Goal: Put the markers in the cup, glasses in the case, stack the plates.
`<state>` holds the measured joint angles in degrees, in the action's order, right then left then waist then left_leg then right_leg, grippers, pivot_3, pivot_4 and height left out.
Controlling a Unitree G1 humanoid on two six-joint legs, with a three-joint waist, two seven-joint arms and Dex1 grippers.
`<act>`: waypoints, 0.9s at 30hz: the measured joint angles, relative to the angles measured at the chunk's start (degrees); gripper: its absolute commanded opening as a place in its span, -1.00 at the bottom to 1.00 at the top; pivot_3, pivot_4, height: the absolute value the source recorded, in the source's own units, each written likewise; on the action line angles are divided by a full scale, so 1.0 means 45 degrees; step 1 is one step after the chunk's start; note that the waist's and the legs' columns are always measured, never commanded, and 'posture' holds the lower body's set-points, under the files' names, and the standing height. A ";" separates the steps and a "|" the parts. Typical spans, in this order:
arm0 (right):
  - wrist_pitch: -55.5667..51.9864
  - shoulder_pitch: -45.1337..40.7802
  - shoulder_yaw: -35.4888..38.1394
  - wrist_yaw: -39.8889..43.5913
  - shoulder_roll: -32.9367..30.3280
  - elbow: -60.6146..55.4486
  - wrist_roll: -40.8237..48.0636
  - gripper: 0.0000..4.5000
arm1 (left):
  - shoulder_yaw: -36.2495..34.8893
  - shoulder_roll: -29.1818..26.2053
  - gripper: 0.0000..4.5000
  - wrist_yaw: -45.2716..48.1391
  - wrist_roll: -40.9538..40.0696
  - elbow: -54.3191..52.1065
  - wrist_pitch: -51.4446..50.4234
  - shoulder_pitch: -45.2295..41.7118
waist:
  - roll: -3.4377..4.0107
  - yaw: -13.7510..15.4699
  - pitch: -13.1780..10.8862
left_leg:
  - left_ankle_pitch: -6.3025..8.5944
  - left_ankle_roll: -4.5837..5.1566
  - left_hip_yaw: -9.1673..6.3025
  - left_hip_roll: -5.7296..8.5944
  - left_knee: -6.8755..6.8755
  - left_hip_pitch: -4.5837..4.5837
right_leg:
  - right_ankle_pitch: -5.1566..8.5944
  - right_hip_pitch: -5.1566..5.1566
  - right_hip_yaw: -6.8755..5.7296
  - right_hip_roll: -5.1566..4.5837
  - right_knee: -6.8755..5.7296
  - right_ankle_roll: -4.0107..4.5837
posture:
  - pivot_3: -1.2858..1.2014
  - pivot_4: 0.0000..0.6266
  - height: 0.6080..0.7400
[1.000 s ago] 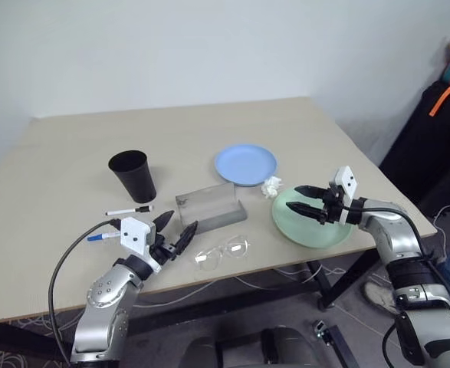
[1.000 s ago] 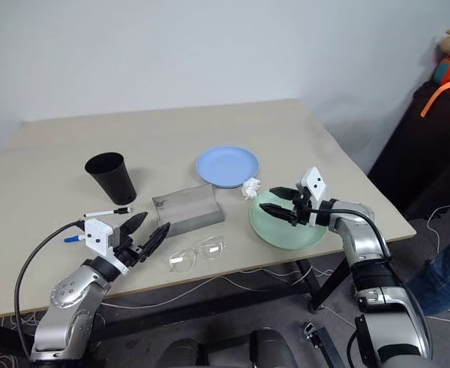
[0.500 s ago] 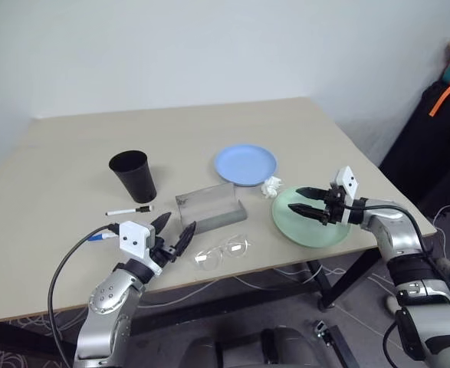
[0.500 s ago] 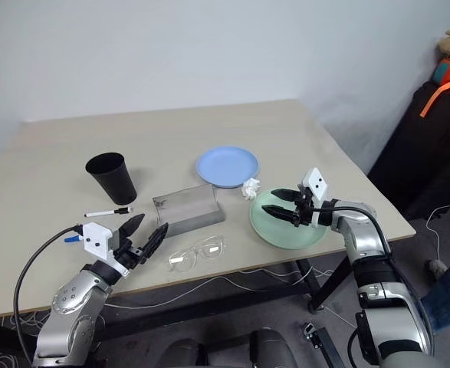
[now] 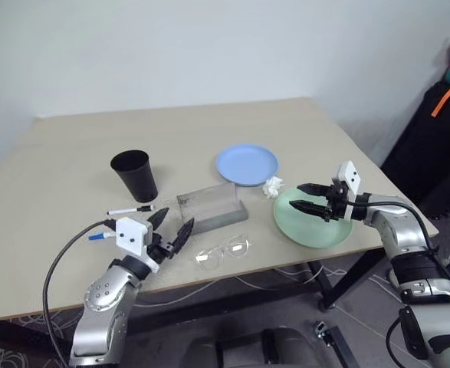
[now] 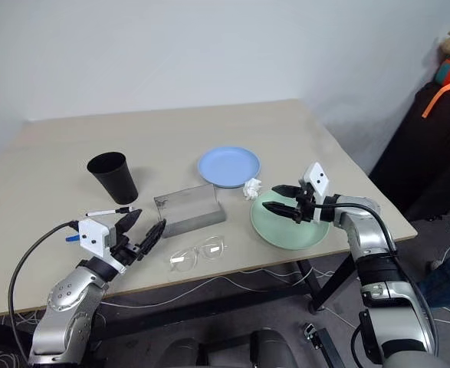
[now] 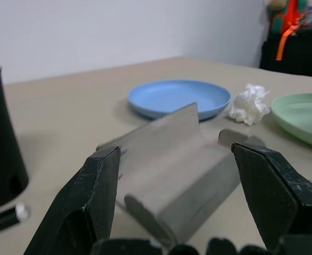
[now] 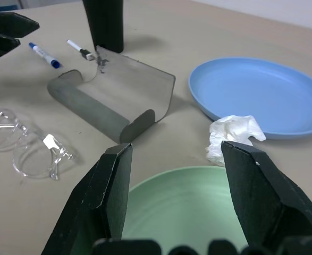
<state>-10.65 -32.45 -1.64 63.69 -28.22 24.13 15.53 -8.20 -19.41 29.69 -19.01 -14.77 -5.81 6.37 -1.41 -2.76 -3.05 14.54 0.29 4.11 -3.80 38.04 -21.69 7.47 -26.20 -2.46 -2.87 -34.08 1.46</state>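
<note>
From the head camera I see my left gripper [image 5: 171,230] hanging empty, jaws apart, near the table's [image 5: 71,153] front edge, just left of the glasses [image 5: 223,251]. My right gripper [image 5: 310,198] hovers spread over the green plate [image 5: 310,228]; the blue plate [image 5: 246,164] lies behind a tissue [image 5: 271,186].

Left wrist: the case [image 7: 171,170] lies open between my fingers, cup [image 7: 0,138] beside it.

Right wrist: both markers [image 8: 81,49] lie beyond the case, near the cup.

No text, label or number can be read.
</note>
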 measured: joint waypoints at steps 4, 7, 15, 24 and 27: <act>-0.0092 0.0002 -0.0090 -0.0550 -0.0015 0.0000 -0.0354 0.29 | 0.0018 0.0021 0.56 0.0028 -0.0002 0.0002 0.0000 -0.0287 | 0.0002 -0.0022 0.0001 | 0.0000 0.0001 0.0004 0.0001 0.0001 0.0001 | 0.0000 0.0001 0.0004 0.0000 0.0000 0.0000 | 0.03 -1.00 1.00; -0.0192 0.0021 -0.0196 -0.1156 -0.0029 -0.0053 -0.0781 0.29 | 0.0150 0.0068 0.56 0.0114 -0.0001 0.0187 0.0019 -0.0303 | 0.0003 -0.0007 0.0002 | -0.0001 0.0001 0.0004 0.0001 -0.0003 -0.0001 | 0.0000 -0.0001 0.0004 0.0001 0.0000 0.0000 | 0.03 -1.00 1.00; -0.1395 0.0949 -0.0061 -0.2169 -0.0341 -0.2281 -0.0827 0.45 | 0.0725 0.0135 0.57 0.0912 -0.0001 0.1609 0.0022 -0.1787 | 0.0002 0.0005 0.0002 | 0.0000 0.0001 -0.0004 0.0005 0.0016 -0.0009 | -0.0001 0.0006 0.0002 0.0000 0.0001 -0.0002 | 0.03 -1.00 1.00; -0.4798 0.2397 -0.0399 -0.2013 -0.1011 -0.5681 -0.0091 0.99 | 0.1073 0.0005 0.57 0.1728 0.0006 0.2812 0.0029 -0.2843 | 0.0003 -0.0001 0.0002 | 0.0000 0.0004 -0.0005 0.0005 0.0011 -0.0007 | 0.0000 0.0001 0.0005 0.0001 0.0001 -0.0001 | 0.03 -1.00 1.00; -0.5501 0.2756 -0.0757 -0.1903 -0.1271 -0.6524 0.0042 0.99 | 0.1131 0.0013 0.57 0.1846 0.0010 0.2974 0.0033 -0.2945 | 0.0001 0.0006 0.0003 | 0.0002 0.0000 -0.0011 0.0004 0.0012 -0.0006 | 0.0000 0.0004 -0.0001 0.0001 0.0004 -0.0001 | 0.03 -1.00 1.00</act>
<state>-35.40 -20.05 -5.05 55.13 -33.94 -5.22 15.72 -3.11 -19.35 38.00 -18.97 -1.38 -5.67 -6.88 -1.41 -2.73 -3.04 14.55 0.29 4.06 -3.78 38.10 -21.72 7.47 -26.18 -2.46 -2.87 -34.06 1.46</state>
